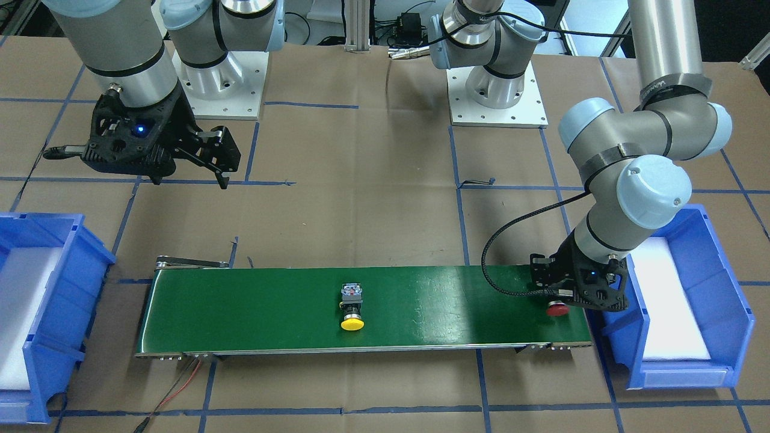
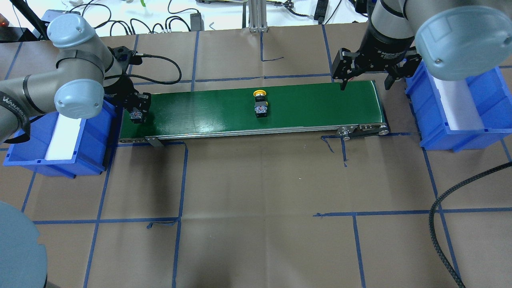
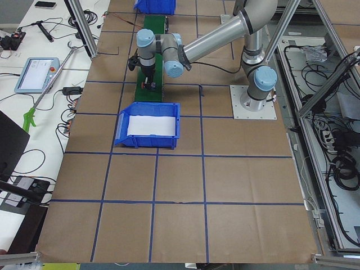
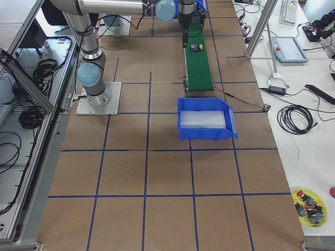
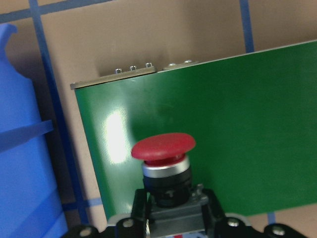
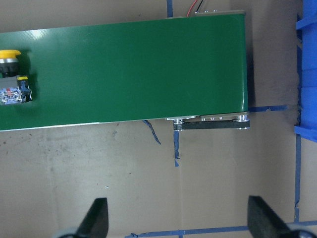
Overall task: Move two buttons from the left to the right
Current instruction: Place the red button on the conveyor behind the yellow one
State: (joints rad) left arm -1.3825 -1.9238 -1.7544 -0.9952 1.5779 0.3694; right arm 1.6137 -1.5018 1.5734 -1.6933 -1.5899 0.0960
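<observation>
A long green belt (image 1: 271, 307) is seen lying across the bench (image 2: 260, 200), which is covered with brown paper and blue tape lines. The red button (image 5: 163, 147) is held by the left claw (image 5: 171, 218) at the left end of the belt. The claw is closed on the button's dark body, and the round red cap sticks out past the fingers, over the green. It cannot be told whether the button touches the belt. Just beside this end, a blue bin (image 1: 722, 300) with a white pad inside is seen. The yellow button (image 2: 260, 105) is found lying on its side near the middle of the belt, well apart from both claws. Its yellow cap is pointed away from the robot and its grey block is turned toward the robot. The right claw (image 2: 365, 80) is held high up near the right end of the belt, with its two fingers (image 6: 96, 218) spread wide and nothing between them. A second blue bin (image 2: 480, 92) with a white pad is seen just past the right end of the belt.
</observation>
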